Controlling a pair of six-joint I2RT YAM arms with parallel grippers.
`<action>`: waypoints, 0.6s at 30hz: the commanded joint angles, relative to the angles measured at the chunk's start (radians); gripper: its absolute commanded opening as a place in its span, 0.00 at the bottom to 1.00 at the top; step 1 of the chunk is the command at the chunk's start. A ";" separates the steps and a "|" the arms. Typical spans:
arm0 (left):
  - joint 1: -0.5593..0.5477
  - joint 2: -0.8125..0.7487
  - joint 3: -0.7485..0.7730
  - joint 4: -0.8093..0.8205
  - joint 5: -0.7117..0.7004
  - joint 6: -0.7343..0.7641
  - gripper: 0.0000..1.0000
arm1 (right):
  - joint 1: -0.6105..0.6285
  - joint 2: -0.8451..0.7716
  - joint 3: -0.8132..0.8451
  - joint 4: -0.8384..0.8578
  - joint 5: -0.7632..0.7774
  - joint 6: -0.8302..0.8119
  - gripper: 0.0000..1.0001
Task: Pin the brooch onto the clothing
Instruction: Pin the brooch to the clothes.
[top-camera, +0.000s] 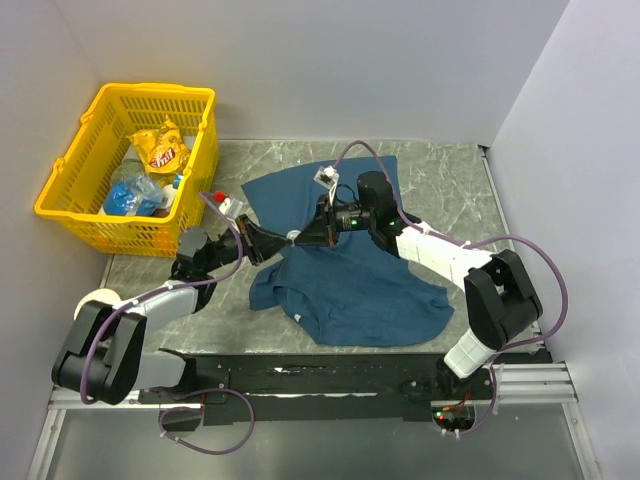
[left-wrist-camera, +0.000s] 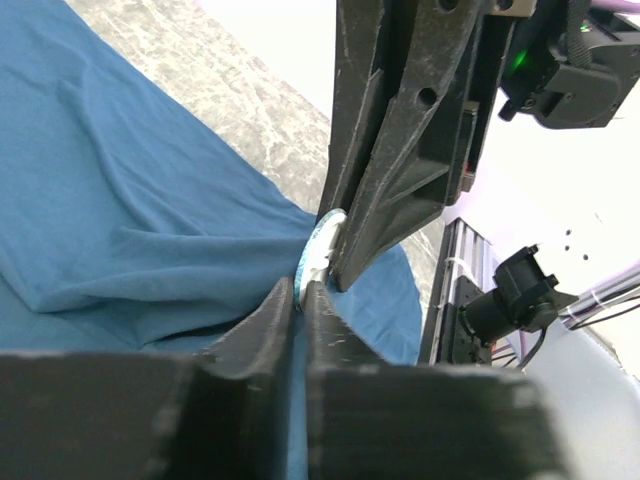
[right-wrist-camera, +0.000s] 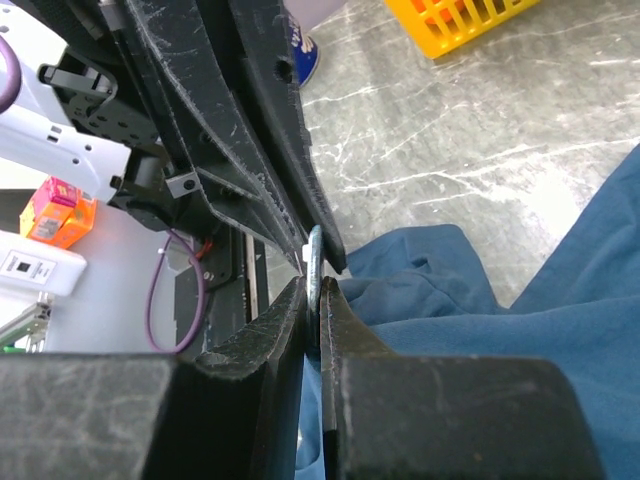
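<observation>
The clothing (top-camera: 350, 290) is a dark teal T-shirt lying crumpled on the marble table, also seen in the left wrist view (left-wrist-camera: 120, 200) and the right wrist view (right-wrist-camera: 520, 300). Above its upper left part the two grippers meet tip to tip. The brooch (left-wrist-camera: 318, 250) is a small pale disc seen edge-on (right-wrist-camera: 314, 255) between them. My left gripper (left-wrist-camera: 300, 292) comes from the left (top-camera: 280, 240), its jaws nearly together on the disc's edge. My right gripper (right-wrist-camera: 315, 288) comes from the right (top-camera: 302, 237) and is shut on the same disc from the other side.
A yellow basket (top-camera: 75, 170) with snack bags stands at the back left. A small red and white object (top-camera: 228, 203) lies on the table next to it. White walls close in the table at the back and on the right.
</observation>
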 joint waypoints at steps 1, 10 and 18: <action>-0.004 -0.003 0.012 0.070 0.043 -0.004 0.01 | -0.001 -0.060 0.002 0.065 -0.009 0.005 0.00; -0.011 -0.074 0.041 -0.048 0.002 0.057 0.01 | -0.001 -0.026 0.050 -0.037 -0.020 -0.058 0.03; -0.021 -0.120 0.038 -0.096 0.005 0.074 0.01 | -0.001 -0.026 0.054 -0.035 -0.011 -0.060 0.01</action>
